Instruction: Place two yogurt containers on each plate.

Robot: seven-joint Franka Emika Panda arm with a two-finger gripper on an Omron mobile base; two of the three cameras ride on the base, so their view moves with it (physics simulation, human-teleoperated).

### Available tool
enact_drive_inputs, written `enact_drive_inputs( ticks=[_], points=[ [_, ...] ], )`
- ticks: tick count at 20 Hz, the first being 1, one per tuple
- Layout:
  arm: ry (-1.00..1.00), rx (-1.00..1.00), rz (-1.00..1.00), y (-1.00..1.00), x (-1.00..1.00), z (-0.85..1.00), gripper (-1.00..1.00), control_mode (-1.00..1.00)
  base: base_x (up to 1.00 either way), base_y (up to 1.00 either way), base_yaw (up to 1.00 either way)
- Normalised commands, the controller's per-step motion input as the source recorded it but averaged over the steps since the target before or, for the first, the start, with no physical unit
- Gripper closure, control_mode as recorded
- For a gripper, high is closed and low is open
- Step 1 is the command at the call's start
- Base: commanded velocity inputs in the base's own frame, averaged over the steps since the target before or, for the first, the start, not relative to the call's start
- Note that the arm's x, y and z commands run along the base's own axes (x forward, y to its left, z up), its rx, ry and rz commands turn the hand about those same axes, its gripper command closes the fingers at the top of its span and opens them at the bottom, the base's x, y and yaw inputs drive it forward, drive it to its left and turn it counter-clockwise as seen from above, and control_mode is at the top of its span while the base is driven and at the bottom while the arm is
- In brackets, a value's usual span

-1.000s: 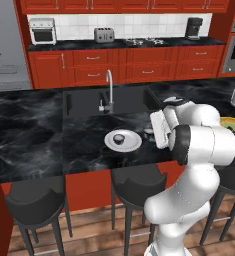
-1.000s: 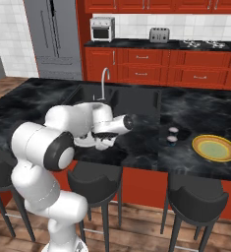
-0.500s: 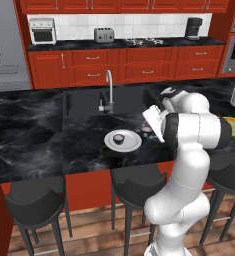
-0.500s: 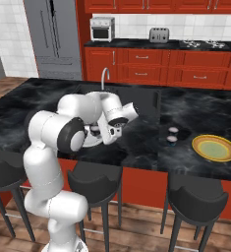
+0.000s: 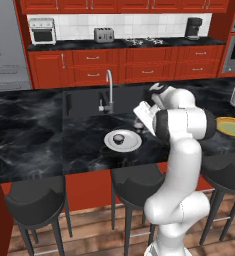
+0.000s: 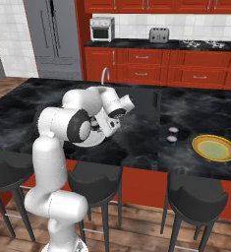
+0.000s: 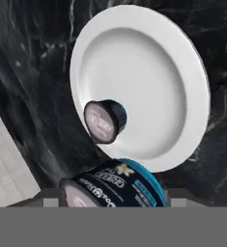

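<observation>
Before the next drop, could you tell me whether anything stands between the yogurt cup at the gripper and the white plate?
Nothing visible does. In the hand view the held yogurt cup sits just off the white plate's rim. One yogurt cup already rests on the plate near that edge, leaving most of it bare.

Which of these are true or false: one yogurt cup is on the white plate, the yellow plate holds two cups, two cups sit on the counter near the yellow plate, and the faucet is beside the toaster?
1. One yogurt cup is on the white plate. True.
2. The yellow plate holds two cups. False: it holds none.
3. Two loose cups sit on the counter beside the yellow plate. True.
4. The faucet is beside the toaster. False: the faucet is on the island, the toaster on the back counter.
</observation>
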Motion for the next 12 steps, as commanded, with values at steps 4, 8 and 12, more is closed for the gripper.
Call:
enact_drive_inputs(
  ticks=[4, 8, 12],
  points=[
    [0.0, -0.04, -0.02, 0.43, 0.52, -0.21, 1.0, -1.0, 0.0, 0.0, 0.0],
    [0.02, -0.01, 0.0, 0.12, 0.42, -0.29, 1.0, -1.0, 0.0, 0.0, 0.0],
    [0.0, 0.0, 0.0, -0.21, 0.09, -0.32, 1.0, -1.0, 0.0, 0.0, 0.0]
  ],
)
